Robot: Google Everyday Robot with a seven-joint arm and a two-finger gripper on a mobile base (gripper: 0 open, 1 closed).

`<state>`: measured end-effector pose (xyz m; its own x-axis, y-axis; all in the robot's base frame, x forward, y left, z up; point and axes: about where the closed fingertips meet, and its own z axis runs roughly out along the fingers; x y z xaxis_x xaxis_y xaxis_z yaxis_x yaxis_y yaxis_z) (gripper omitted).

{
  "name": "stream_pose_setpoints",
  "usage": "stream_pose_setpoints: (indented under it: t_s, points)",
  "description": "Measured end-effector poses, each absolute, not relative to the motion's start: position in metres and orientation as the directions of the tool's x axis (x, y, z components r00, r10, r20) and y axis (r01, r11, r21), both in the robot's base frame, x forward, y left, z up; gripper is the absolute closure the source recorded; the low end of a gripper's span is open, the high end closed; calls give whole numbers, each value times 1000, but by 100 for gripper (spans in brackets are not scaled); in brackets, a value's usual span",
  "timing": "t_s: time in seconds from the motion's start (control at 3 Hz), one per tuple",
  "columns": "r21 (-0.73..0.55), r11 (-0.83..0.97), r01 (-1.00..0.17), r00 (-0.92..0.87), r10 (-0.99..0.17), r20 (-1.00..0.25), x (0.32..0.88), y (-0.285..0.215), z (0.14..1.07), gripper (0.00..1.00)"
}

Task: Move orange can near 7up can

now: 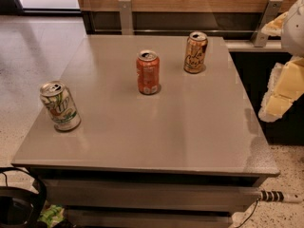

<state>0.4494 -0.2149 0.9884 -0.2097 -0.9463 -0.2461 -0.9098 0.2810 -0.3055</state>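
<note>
The orange can [195, 52], pale tan-orange with dark cursive lettering, stands upright at the back right of the grey table [190, 137]. The 7up can [60, 106], whitish with green streaks, stands upright near the table's left edge. The two are far apart, on opposite sides of the table. My gripper [284, 87], white with yellowish pads, hangs at the right edge of the view. It is beyond the table's right side, level with the table's middle, and touches no can.
A deeper red-orange can [148, 72] stands upright at the table's middle back, between the two other cans. A wooden wall with metal brackets [126, 15] runs behind the table. A black bin-like object stands on the floor at the front left.
</note>
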Motion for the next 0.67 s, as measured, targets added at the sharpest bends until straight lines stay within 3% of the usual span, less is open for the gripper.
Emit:
stream_pose_setpoints:
  t_s: [0.33, 0.67]
  points:
    - [-319, 291, -902, -209, -941, -268, 456, -216, 990, 0]
    - [-272, 452, -849, -277, -822, -498, 507, -240, 952, 0]
